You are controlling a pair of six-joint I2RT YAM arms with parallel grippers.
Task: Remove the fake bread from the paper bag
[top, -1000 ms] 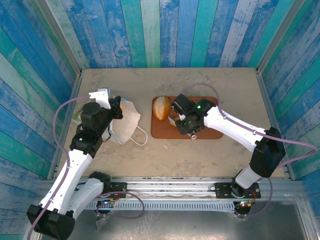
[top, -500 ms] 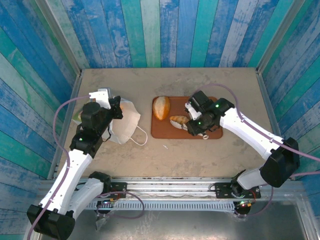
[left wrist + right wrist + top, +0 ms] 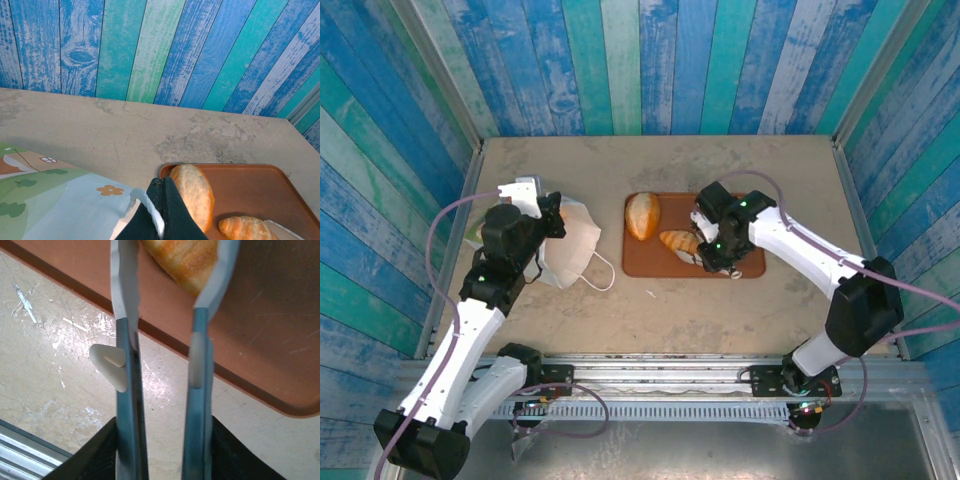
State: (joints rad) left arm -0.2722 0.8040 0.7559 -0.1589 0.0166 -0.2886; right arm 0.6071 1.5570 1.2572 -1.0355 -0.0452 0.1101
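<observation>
The paper bag [image 3: 575, 240] lies on its side left of centre, and its printed side fills the lower left of the left wrist view [image 3: 60, 200]. My left gripper [image 3: 552, 215] [image 3: 163, 182] is shut on the bag's white cord handle [image 3: 150, 210]. Two pieces of fake bread rest on a brown tray [image 3: 745, 265]: an oblong roll [image 3: 642, 215] [image 3: 192, 192] and a croissant [image 3: 678, 240] [image 3: 245, 227]. My right gripper [image 3: 696, 255] [image 3: 170, 252] hangs over the tray's near edge. Its jaws are apart, with the croissant's end [image 3: 182, 257] between the tips.
Blue and green plank walls close off three sides of the tan table. The tray [image 3: 260, 340] edge runs diagonally under my right fingers. A small white piece [image 3: 107, 362] lies beside the left finger, and a tiny white scrap [image 3: 650, 293] sits in front of the tray.
The right gripper let go of the croissant on the tray, drew back to the right, then came back over its end. The left arm and the bag stayed put.
</observation>
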